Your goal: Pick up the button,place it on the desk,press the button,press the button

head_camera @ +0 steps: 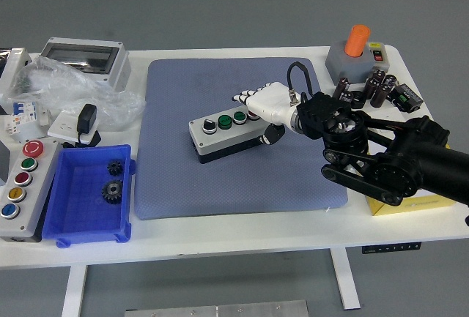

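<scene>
1. Button box [223, 135]: grey, black base, lying on the blue mat [220, 178] near its middle. Top carries a black knob at its 9 o'clock end, then two green buttons.
2. My right robot hand [265, 108]: white, entering from 3 o'clock on my black arm [388, 159]. It sits at the box's 3 o'clock end, fingers stretched out flat over the top surface at that end, thumb down along the side. Whether the fingertips press on anything I cannot tell. Nothing is gripped.
3. My left robot hand: out of view.
4. Mat: on the white table [242, 233], covering its centre.
5. Blue bin [84, 218]: at 8 o'clock from the mat, holding two dark gears [112, 180].
6. Control panel [18, 185]: at the table's 9 o'clock edge, a column of red, green, red, yellow and blue buttons.
7. Grey enclosure [80, 57] with clear lid: at 10 o'clock, plastic wrap [66, 90] beside it.
8. Orange-capped grey box [355, 52]: at 1 o'clock.
9. Dark cylinders [374, 88]: a cluster just at 6 o'clock of the orange-capped box.
</scene>
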Controlling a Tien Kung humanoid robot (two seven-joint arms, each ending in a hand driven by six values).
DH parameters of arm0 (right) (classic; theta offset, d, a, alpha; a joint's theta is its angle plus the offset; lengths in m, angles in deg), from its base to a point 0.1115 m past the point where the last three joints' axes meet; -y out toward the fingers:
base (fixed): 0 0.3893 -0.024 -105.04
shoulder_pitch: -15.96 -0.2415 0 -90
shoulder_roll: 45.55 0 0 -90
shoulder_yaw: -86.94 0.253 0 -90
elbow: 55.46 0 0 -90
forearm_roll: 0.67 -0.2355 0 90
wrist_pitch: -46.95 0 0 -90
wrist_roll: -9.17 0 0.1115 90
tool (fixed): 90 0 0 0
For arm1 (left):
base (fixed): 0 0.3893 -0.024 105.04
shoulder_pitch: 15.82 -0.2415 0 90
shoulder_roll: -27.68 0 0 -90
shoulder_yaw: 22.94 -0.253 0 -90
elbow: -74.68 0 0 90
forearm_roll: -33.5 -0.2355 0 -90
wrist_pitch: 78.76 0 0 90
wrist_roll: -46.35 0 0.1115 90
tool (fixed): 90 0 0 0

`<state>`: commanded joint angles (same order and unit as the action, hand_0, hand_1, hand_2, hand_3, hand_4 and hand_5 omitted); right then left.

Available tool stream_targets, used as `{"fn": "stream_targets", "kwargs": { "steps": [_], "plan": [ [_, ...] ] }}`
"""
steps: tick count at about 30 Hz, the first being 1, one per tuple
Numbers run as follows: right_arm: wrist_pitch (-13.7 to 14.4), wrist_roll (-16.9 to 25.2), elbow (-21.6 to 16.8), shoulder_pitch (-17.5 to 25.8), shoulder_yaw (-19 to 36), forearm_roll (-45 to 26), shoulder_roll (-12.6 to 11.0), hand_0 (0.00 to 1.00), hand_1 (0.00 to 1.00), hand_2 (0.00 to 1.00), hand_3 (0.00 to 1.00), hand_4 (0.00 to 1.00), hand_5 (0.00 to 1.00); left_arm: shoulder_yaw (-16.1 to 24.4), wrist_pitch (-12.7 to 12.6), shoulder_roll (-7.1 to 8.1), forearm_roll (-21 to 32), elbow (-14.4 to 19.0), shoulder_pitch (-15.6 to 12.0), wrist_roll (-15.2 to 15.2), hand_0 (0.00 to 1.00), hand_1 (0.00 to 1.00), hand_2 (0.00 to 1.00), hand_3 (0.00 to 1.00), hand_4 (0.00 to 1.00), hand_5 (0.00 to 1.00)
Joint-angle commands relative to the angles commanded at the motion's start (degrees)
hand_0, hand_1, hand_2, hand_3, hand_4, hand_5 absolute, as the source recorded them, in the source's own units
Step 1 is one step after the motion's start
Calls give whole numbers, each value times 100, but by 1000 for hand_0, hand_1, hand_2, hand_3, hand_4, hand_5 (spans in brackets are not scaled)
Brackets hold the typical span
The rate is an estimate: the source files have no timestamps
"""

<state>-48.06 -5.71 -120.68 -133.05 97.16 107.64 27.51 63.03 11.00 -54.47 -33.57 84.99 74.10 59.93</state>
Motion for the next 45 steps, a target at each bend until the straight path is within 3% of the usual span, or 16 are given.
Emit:
{"fn": "stream_targets", "kwargs": {
  "steps": [2,3,12,17,21,27,32,33,45],
  "plan": [
    [-62,-31,-13,-45,-29,-7,11,907,922,998,998,809,115,11,4,14,-8,0,-3,0,581,568,529,619,707,294],
    [-105,-53,-10,-80,-47,-16,21,934,998,998,998,828,103,16,7,25,-8,0,-1,-4,581,568,528,618,703,295],
    [-263,-67,418,-289,-229,-255,299,944,998,998,998,819,79,19,30,75,-8,0,4,-24,581,569,527,618,701,292],
    [-223,13,794,-276,-340,-527,512,956,998,998,998,825,65,6,40,97,11,0,11,-39,581,569,529,620,700,292],
    [-160,63,954,-194,-370,-704,545,940,998,998,998,834,79,-7,44,105,37,0,19,-59,580,570,530,619,699,291],
    [-143,46,790,-169,-408,-872,364,928,998,998,998,840,80,-34,34,108,100,0,7,-89,581,569,529,620,698,291],
    [-135,5,390,-201,-476,-955,131,928,998,998,998,840,80,-52,19,106,149,0,-4,-135,581,569,529,620,698,291],
    [-130,-2,314,-211,-485,-968,92,887,908,998,998,854,84,-55,17,105,156,0,-5,-144,582,570,530,621,697,291],
    [-17,34,-127,-257,-619,-1638,-269,830,841,998,998,863,106,-121,4,103,251,0,-40,-193,582,570,531,622,697,290]
  ]
}}
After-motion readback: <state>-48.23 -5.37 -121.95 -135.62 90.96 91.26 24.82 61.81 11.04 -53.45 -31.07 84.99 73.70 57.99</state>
